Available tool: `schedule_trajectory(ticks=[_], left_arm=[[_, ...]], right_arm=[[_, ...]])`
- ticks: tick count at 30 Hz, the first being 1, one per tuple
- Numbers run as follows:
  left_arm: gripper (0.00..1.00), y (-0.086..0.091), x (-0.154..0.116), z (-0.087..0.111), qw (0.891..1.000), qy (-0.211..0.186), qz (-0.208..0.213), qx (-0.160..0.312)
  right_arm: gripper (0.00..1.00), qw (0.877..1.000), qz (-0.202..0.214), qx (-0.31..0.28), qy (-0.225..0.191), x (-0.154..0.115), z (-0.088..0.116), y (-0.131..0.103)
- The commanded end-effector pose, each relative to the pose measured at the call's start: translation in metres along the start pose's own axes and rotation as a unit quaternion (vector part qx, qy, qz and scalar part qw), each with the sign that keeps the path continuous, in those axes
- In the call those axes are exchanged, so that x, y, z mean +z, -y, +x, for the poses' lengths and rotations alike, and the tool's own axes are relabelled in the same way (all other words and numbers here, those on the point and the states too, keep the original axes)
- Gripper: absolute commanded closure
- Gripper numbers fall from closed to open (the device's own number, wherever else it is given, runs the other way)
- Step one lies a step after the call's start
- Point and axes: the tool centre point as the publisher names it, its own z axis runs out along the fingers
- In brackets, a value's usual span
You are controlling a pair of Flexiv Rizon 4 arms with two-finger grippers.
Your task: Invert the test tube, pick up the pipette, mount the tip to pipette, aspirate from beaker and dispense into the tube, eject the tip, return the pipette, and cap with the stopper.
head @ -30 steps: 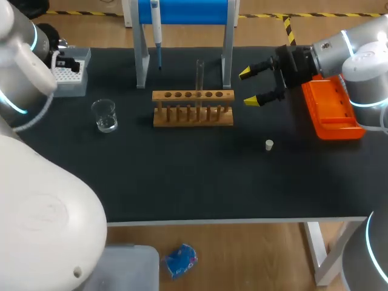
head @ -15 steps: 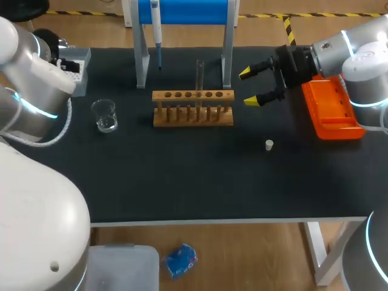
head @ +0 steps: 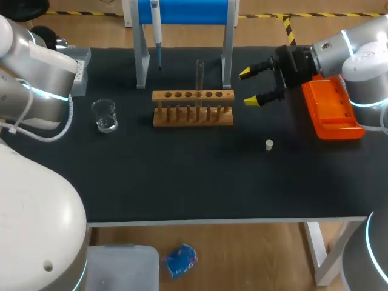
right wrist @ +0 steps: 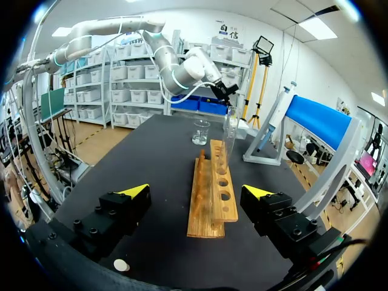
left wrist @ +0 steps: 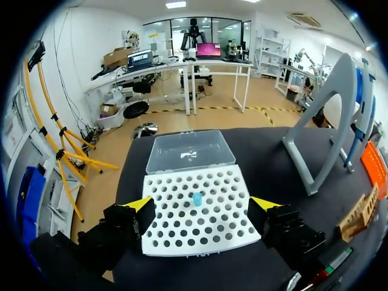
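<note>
Looking down on a black table (head: 182, 176) with two robot arms. At centre, a wooden rack (head: 193, 109) with the glass test tube (head: 199, 73) standing upright in one of its middle holes; mouth up or down, impossible to tell. At 12 o'clock from the rack, a blue-topped stand (head: 185, 11) with the pipette (head: 156, 27) hanging on it, untouched. At 9 o'clock from the rack, the clear beaker (head: 105, 115). At 4 o'clock, the small white stopper (head: 269, 144), lying alone on the table. At 3 o'clock, an orange tray (head: 330, 112).

Right gripper (head: 248, 87) hanging just beside the rack's 3 o'clock end, jaws wide apart, holding nothing, aimed along the rack toward the tube.

Left gripper (left wrist: 203, 206) hidden behind its own arm from above. In its wrist view, poised over the white tip box (left wrist: 176, 239) near the table's 10 o'clock corner, jaws apart and empty, with a single blue tip (left wrist: 196, 199) standing in the box between the open fingers.

Judged as the gap between the tube step and the pipette step: tube seated in the rack, pipette not yet taken, no tip mounted.

Next, probably: carrying an open gripper to the stand at 12 o'clock, closing on the pipette's body and lifting it clear without knocking the tall tube at 5 o'clock of it. Only then, lowering the pipette's nose squarely onto the lone blue tip.
</note>
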Motion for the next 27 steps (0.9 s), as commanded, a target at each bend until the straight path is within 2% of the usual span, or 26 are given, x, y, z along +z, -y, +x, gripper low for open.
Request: schedule_trajectory(ticks=[1,11,13,14,15,18,20,23,27], left_arm=[[0.0,0.0001,0.0102,0.0016,1.0,0.004,-0.005,-0.002],[0.0,-0.0017,0.0165,0.0024,1.0,0.007,-0.009,-0.013],[0.07,-0.0017,0.0168,0.0024,1.0,0.008,-0.009,-0.013],[0.22,-0.0016,0.0169,0.0024,1.0,0.008,-0.009,-0.014],[0.27,-0.0014,0.0173,0.0025,1.0,0.009,-0.009,-0.013],[0.28,-0.0007,0.0178,0.0026,1.0,0.011,-0.008,-0.013],[0.33,-0.0002,0.0181,0.0024,1.0,0.012,-0.007,-0.014],[0.27,0.0007,0.0188,0.0028,1.0,0.012,-0.007,-0.013],[0.33,0.0017,0.0196,0.0044,1.0,0.012,-0.008,-0.01]], right_arm=[[0.0,1.0,0.001,0.0,0.0,-0.0004,0.0004,-0.0006],[0.0,1.0,0.001,0.0,0.0,-0.0004,0.0004,-0.0006],[0.0,1.0,0.001,0.0,0.0,-0.0004,0.0004,-0.0006],[0.0,1.0,0.001,0.0,0.0,-0.0004,0.0004,-0.0006],[0.0,1.0,0.001,0.0,0.0,-0.0004,0.0004,-0.0006],[0.0,1.0,0.001,0.0,0.0,-0.0004,0.0004,-0.0006],[0.0,1.0,0.001,0.0,0.0,-0.0004,0.0004,-0.0006],[0.0,1.0,0.001,0.0,0.0,-0.0004,0.0004,-0.0006],[0.0,1.0,0.001,0.0,0.0,-0.0004,0.0004,-0.0006]])
